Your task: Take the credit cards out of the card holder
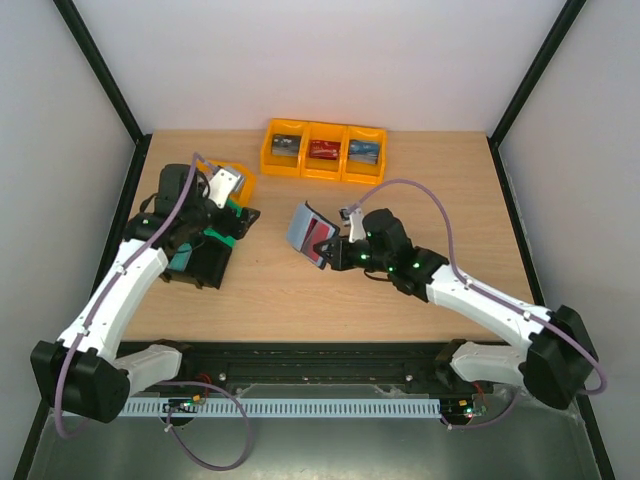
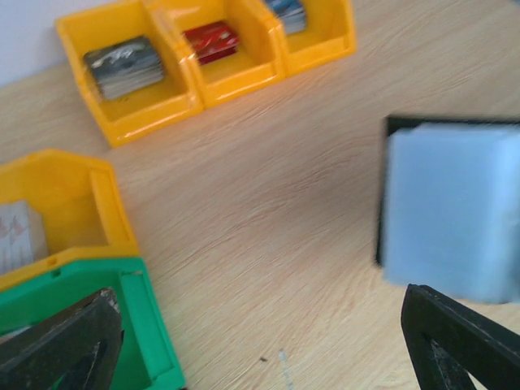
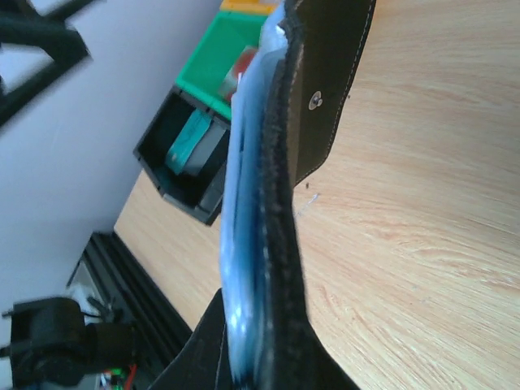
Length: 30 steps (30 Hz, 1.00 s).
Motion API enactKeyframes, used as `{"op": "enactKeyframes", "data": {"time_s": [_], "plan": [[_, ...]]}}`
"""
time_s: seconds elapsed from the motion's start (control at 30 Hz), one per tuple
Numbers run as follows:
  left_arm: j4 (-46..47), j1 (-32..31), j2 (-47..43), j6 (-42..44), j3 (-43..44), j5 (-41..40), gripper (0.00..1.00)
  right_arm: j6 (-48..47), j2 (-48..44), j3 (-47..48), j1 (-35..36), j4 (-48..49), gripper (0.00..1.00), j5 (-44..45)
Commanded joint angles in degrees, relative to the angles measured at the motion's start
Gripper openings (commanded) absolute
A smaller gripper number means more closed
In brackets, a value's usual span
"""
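Right hand grasps the open card holder near the middle of the surface; left hand is released.

The right hand point(image 1: 338, 250) is clenched on the black card holder point(image 1: 308, 228) and holds it opened and on its edge, the grey-blue clear pockets turned to the left and the snap tab point(image 3: 325, 89) hanging free. I cannot tell if the holder touches the surface point(image 1: 430, 200). A red card shows in one of its pockets. The left hand point(image 2: 262, 325) has its fingers wide apart and grasps nothing, above the green bin point(image 2: 150, 325) and a single yellow bin point(image 2: 106, 203) on the left. Credit cards point(image 2: 210, 41) lie in the row of three yellow bins point(image 1: 323, 172) at the far side: a grey, a red and a blue stack. A teal card point(image 3: 188, 138) lies in the black bin point(image 3: 158, 171).
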Motion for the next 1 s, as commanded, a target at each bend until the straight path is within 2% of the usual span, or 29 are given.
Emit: {"op": "enactKeyframes", "data": {"time_s": [0.0,0.07,0.13,0.23,0.33,0.47,0.57,0.73,0.8,0.87,0.97], "plan": [[-4.88,-1.05,-1.49,-2.96,5.27,13.23,0.94,-7.07,3.43,2.8,0.32,0.88,0.02,-7.47],[-5.38,-2.6,-1.28,-5.54,5.0,20.67,0.92,-8.93,3.97,2.47,0.31,5.41,0.01,-14.55],[-5.51,-3.95,-0.57,-7.77,4.73,24.78,0.87,-11.41,3.86,2.06,0.32,7.8,0.02,-18.13],[-5.49,-5.01,-0.09,-9.51,4.72,25.96,0.74,-13.61,4.02,1.77,0.34,9.7,0.02,-22.59],[-5.76,-6.43,0.18,-10.03,3.87,29.71,0.6,-11.32,3.14,-0.25,0.33,16.57,0.02,-26.63],[-4.59,-6.88,-0.44,-11.14,1.61,37.3,0.56,-9.42,2.04,-1.68,0.31,21.84,0.02,-28.08],[-4.23,-7.0,-0.44,-11.34,0.9,36.13,0.51,-9.0,1.92,-1.86,0.3,22.88,0.02,-29.06],[-4.06,-7.31,-0.5,-11.36,0.15,37.5,0.49,-8.8,1.77,-1.85,0.29,23.25,0.02,-28.63],[-7.94,-7.31,-0.48,-7.73,3.75,35.59,0.53,-9.06,1.75,-1.37,0.35,21.95,0.02,-26.91],[-13.06,-7.23,-0.21,-2.86,9.83,29.97,0.63,-10.04,2.02,0.15,0.36,17.81,0.02,-22.85],[-14.06,-6.42,-0.62,-2.16,15.91,18.13,0.68,-10.59,2.51,1.62,0.24,13.65,0.02,-18.29]]}}
